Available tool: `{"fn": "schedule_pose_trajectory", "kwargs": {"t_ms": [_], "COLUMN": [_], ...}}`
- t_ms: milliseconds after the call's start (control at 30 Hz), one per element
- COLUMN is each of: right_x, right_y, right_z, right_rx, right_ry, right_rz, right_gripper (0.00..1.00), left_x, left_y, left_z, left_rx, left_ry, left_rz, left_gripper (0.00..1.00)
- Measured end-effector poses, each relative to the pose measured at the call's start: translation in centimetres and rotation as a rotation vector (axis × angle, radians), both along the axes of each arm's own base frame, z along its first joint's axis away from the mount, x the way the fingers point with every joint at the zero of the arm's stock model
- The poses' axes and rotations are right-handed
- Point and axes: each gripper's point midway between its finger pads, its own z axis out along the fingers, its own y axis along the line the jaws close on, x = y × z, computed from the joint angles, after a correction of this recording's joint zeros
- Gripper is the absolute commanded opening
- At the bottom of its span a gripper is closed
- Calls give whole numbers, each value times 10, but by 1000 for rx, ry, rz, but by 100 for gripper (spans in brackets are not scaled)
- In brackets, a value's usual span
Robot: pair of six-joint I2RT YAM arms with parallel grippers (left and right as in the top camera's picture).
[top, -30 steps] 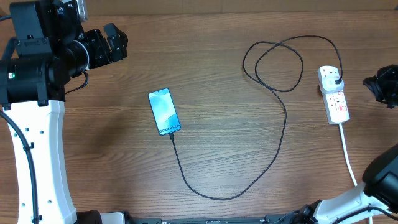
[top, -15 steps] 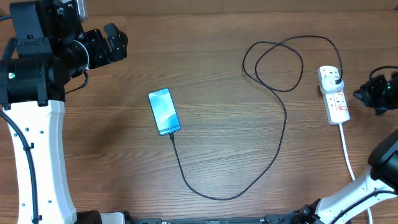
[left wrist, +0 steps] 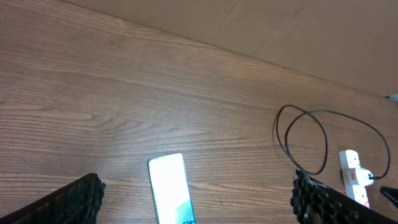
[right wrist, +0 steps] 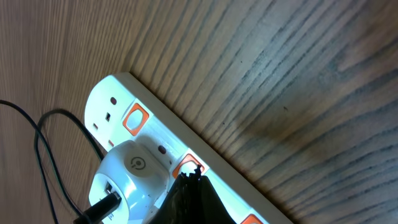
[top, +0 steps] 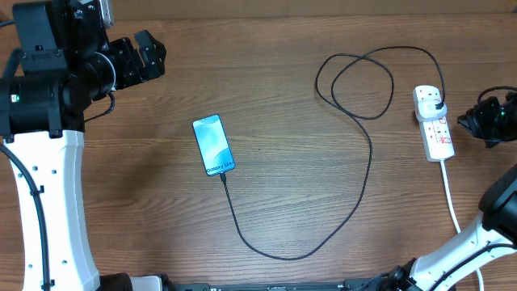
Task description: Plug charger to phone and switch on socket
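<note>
We see the phone (top: 213, 145) lying face up left of centre on the wooden table (top: 283, 81), its screen lit light blue. The charger (top: 371, 162) meets the phone's lower end, runs in a wide curve, loops near the far edge, and ends at a white adapter (right wrist: 127, 171) seated in the socket (top: 437, 133) — the white strip at the right side. The right gripper (right wrist: 190, 186) has its fingers closed into one dark tip over an orange-red switch (right wrist: 188, 167) beside the adapter; whether it presses we cannot tell. The left gripper (top: 153, 52) hangs at the far left, well apart from the phone — fingers spread wide, grasping nothing.
</note>
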Motion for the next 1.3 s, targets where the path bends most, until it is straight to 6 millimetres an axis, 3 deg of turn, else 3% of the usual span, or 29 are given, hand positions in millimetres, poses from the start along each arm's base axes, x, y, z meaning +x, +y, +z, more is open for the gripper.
{"fn": "schedule_pose_trajectory", "kwargs": {"t_ms": [500,867,1300], "right_x": [16,13,15], "right_y": [22,22,22], "right_z": [-1,-27,-28], "right_rx": [-41,-20,-18], "right_ry": [-8,40,37], "right_rz": [81,76,78], "right_gripper": [4,4,4], "left_x": [0,0,0], "left_y": [0,0,0], "left_z": [0,0,0], "left_rx": [0,0,0], "left_ry": [0,0,0], "left_rz": [0,0,0], "left_gripper": [100,100,100]}}
